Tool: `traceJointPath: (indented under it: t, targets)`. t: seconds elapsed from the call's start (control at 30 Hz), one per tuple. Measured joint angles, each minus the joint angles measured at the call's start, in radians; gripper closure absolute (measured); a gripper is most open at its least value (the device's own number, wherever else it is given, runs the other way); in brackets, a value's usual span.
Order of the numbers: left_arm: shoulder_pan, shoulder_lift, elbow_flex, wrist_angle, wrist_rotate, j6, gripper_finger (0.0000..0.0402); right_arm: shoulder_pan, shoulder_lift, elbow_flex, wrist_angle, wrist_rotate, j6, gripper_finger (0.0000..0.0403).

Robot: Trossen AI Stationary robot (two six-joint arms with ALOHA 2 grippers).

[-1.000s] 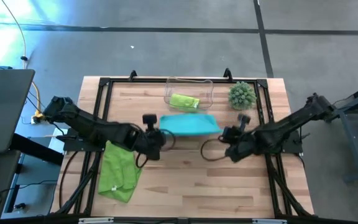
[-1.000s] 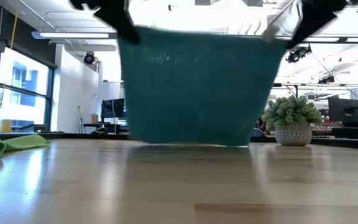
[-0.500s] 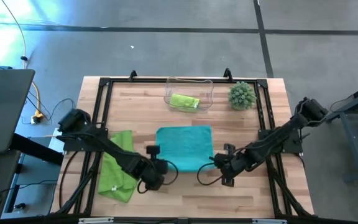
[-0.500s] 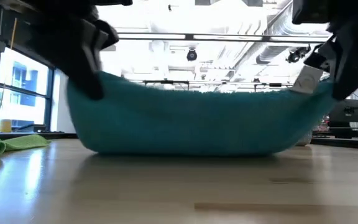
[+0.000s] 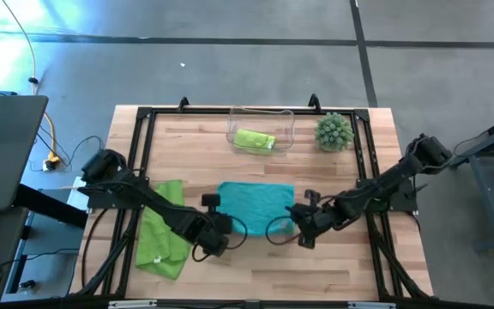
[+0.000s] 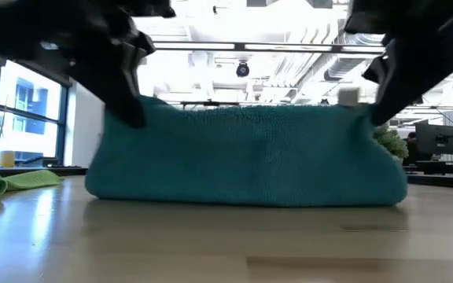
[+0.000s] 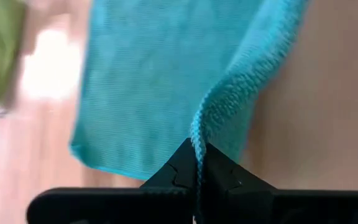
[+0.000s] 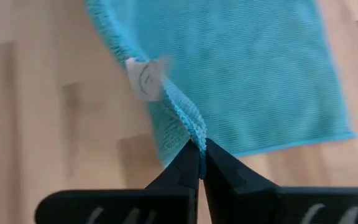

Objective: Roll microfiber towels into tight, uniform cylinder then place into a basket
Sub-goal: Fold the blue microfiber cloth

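A: Where was the teal towel?

B: Mid-surface, spread mostly flat, with its near edge lifted. Left hand was clamped on the near-left corner, right hand clamped on the near-right corner. Both wrist views showed the fingers pinched together on the hem.

A: Other towels?

B: One lime towel sat rolled inside the clear basket at the far edge. The other lime towel lay loose near the left edge, just beside the left arm. The plant ball sat near the far-right corner, beside the basket.

A: Step in hand?

B: Looked like the start of the roll. To do it well: keep both corners level and moving together, fold the near edge over low and snug, and keep tension even so the cylinder doesn't cone.

A: Any labels?

B: A small white tag on the teal hem near the right hand. Its print was unreadable. No other writing visible.
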Motion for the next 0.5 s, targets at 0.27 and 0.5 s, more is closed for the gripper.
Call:
traceJointPath:
  t: [0.27,0.5]
  targets:
    - [0.105,0.0,-0.008,-0.013,-0.036,-0.03,0.0401,-0.105,0.0,-0.002,-0.004,0.01,0.038,0.0403]
    - [0.188,0.0,-0.009,-0.025,0.001,-0.095,0.0401,-0.183,0.012,-0.003,-0.088,-0.01,0.157,0.0403]
